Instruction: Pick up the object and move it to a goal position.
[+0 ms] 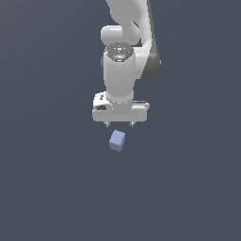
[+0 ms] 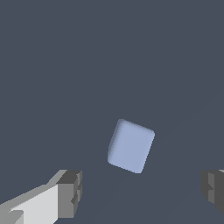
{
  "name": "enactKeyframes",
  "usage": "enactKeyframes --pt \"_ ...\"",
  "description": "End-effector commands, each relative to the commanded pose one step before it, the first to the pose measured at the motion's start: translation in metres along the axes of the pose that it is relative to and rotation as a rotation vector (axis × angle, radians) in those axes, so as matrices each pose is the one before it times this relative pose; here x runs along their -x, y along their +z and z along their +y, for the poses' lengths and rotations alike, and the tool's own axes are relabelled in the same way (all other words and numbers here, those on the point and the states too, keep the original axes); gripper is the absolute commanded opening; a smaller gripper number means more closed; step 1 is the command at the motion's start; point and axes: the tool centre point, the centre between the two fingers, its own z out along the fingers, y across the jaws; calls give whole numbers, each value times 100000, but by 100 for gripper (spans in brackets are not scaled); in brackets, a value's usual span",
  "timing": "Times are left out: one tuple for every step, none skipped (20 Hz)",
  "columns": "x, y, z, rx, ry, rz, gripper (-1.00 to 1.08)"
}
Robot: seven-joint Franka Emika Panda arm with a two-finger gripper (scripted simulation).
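Cube: your target, the pale blue cube (image 1: 117, 140), sits alone on the dark grey floor (image 1: 47, 188); in the exterior view it lies just below the hand and slightly toward that view's left of centre; its edges are turned at an angle to the hand's line.

Arm: the white Panda arm (image 1: 120, 70) comes down from above with its wrist pointing straight at the floor; you would judge this a top-down approach, chosen because the cube is low and free on all sides.

Hand: the gripper (image 1: 118, 124) is spread wide and holds nothing; in the wrist view one finger pad (image 2: 70, 193) and the other pad (image 2: 214, 190) stand well apart, far wider than the cube (image 2: 131, 146).

Contact: none; the cube appears clear of both pads and not yet between them.

Stage: approach, by your best reading; lift and carry to the goal not yet begun; no goal marker shows in either view.

Watch: the cube's skew; you may want the wrist turned so the pads meet flat faces, not corners.
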Motion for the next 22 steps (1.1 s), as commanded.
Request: enactKeyframes --pt "0 0 1 0 0 0 100" --pt "-11 9 -11 0 0 0 100" --pt "-17 -27 -86 38 -76 84 100" --pt "-31 -33 -127 51 -109 119 100" --pt "-43 -48 -175 70 -159 164 100" --pt "-56 -60 -215 83 -209 200 100" --pt "-62 -87 -255 101 -287 245 100" --pt "-55 -79 -205 81 -271 198 100" --pt "-40 -77 -159 66 -257 158 100" --pt "-27 -64 -106 46 -220 108 100" --pt "-15 -44 -47 24 -151 52 100" --pt "-1 -19 -4 5 -69 6 100" --pt "11 26 33 -17 89 -37 100" --pt "12 70 46 -28 247 -51 100" --pt "11 100 33 -29 358 -44 100" --pt "12 138 27 -35 492 -47 100" --pt "15 182 32 -43 651 -57 100" --pt "19 231 42 -52 827 -73 100" --pt "26 285 59 -62 1020 -95 100" --pt "32 337 76 -70 1212 -117 100" --pt "39 388 92 -73 1396 -137 100" --pt "45 435 106 -73 1570 -154 100"
